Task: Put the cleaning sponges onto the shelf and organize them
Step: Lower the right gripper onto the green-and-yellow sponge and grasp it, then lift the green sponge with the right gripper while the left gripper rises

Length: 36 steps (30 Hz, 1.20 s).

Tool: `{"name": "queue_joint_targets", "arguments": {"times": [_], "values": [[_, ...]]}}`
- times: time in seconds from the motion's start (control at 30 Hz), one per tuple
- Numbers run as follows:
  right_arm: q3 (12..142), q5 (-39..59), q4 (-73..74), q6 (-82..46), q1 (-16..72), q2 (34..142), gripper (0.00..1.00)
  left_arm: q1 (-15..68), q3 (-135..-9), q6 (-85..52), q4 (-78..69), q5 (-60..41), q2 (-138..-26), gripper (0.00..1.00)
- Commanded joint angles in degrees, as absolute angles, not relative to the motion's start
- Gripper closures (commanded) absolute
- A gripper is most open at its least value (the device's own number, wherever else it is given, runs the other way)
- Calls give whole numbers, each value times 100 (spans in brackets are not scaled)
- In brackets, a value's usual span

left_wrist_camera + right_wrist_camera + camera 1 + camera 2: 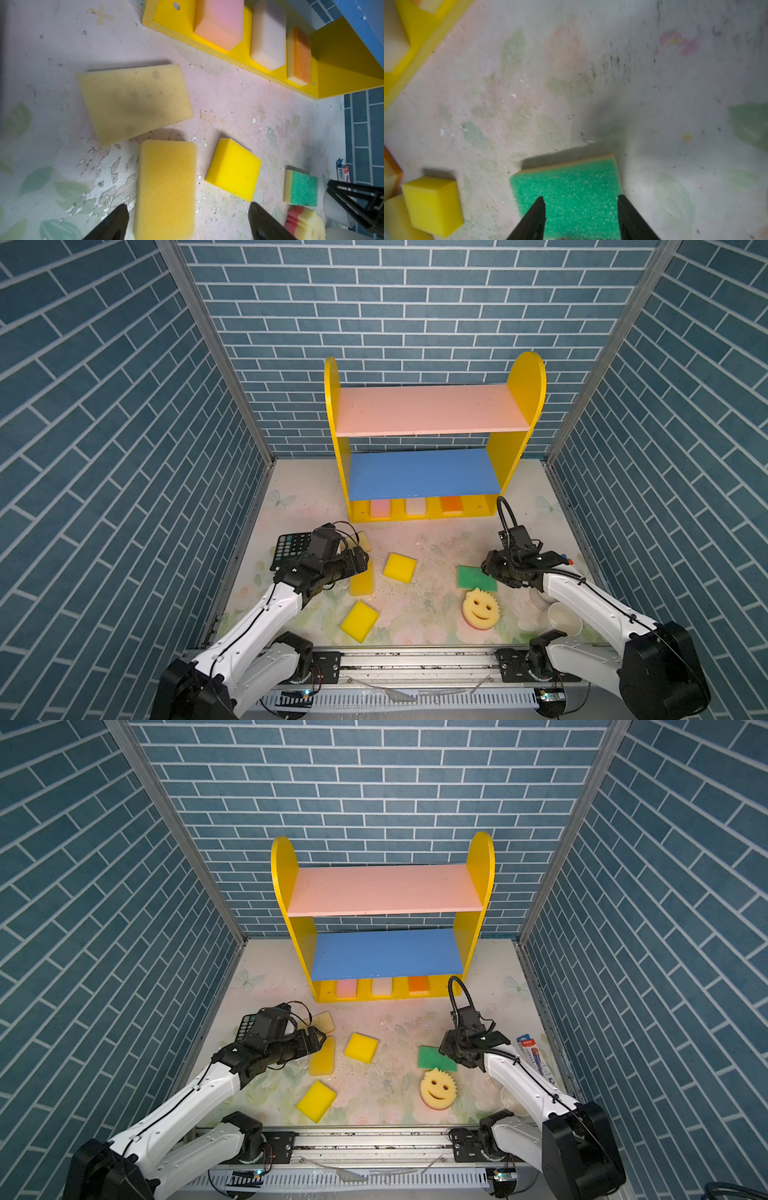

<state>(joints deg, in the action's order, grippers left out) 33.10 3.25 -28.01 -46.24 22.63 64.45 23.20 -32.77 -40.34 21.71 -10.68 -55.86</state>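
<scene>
Far left on the table (432,549): black calculator (289,546), partly under the left arm. Next to it, the left gripper (187,205) has its fingers spread wide and nothing pinched. In the wrist view it hangs over the long yellow sponge (166,187), with a gap showing on both sides of the foam. The tan sponge (362,540) lies flat just on the far side of that one, their corners nearly meeting. Nearer us, the front yellow sponge (359,621) sits alone by the near edge. Just right of the long one, apart from it, is the square yellow sponge (400,568).

Centre, far: the shelf (524,406) stands against the back wall. Its base level holds three in a row, spaced apart: pink sponge (380,508), whitish sponge (416,506), orange sponge (451,505).

Right of centre: green sponge (471,578) flat on the table, green face up. The smiley sponge (481,608) is just near of it; we can't tell if they touch. The right gripper (581,198) is over the green sponge, fingers parted and not pinching. One finger is above the green face, the other at its edge. We can't tell whether the tips touch the foam. Near right: white cups (559,616), partly behind the right arm.
</scene>
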Motion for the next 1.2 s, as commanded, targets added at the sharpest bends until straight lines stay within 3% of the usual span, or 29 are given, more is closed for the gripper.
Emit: {"name": "queue_joint_targets", "arguments": {"times": [0.0,0.4,0.77,1.0,1.17], "values": [[3025,636,-2376,-4735,2172,6458,44,2303,-3290,-4119,1979,-1217,-5660,10],[2756,1323,-116,-5206,2101,7808,58,2314,-3282,-4180,1918,-1107,-5755,10],[2845,1315,1254,-5502,2288,8289,100,2321,-3379,-4164,1697,-1107,-6079,10],[3276,1362,897,-4543,2628,7817,100,2343,-3538,-3969,1587,-1257,-6248,10],[4415,2259,-217,-3392,2627,7489,100,2340,-3828,-3725,1703,-1547,-6055,10]]}}
